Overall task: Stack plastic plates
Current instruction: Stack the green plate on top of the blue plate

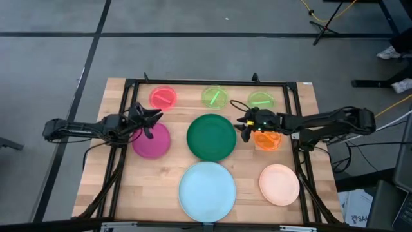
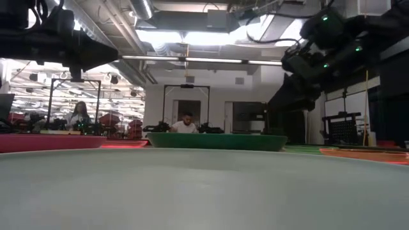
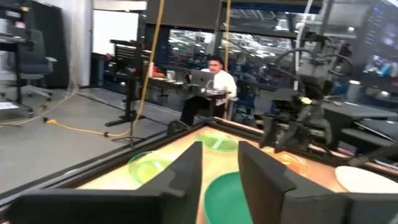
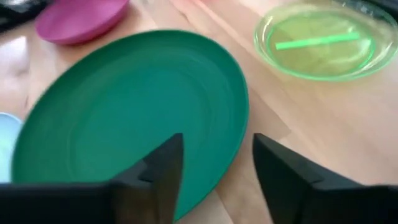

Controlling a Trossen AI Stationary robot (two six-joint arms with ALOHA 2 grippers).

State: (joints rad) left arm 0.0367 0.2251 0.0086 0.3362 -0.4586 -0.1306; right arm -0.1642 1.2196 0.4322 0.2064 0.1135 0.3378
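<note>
Eight plates lie flat on the wooden table [image 1: 122,193]: dark green [image 1: 211,136] in the middle, light blue [image 1: 206,187] near the front, magenta [image 1: 152,142] at left, peach [image 1: 279,184] and orange [image 1: 267,140] at right. A pink-red plate [image 1: 163,97] and two lime plates [image 1: 215,97] [image 1: 261,100] lie along the far side. My left gripper [image 1: 154,124] is open and empty, above the magenta plate's far edge. My right gripper [image 4: 214,168] is open and empty, its fingers over the dark green plate's right rim [image 4: 233,130]. In the low view both arms hang well above the plates.
A black frame [image 1: 206,82] runs around the work area, with rails down both sides. The right arm [image 1: 322,122] passes over the orange plate. People sit at desks in the room beyond the table [image 3: 214,78]. Bare wood shows between the plates.
</note>
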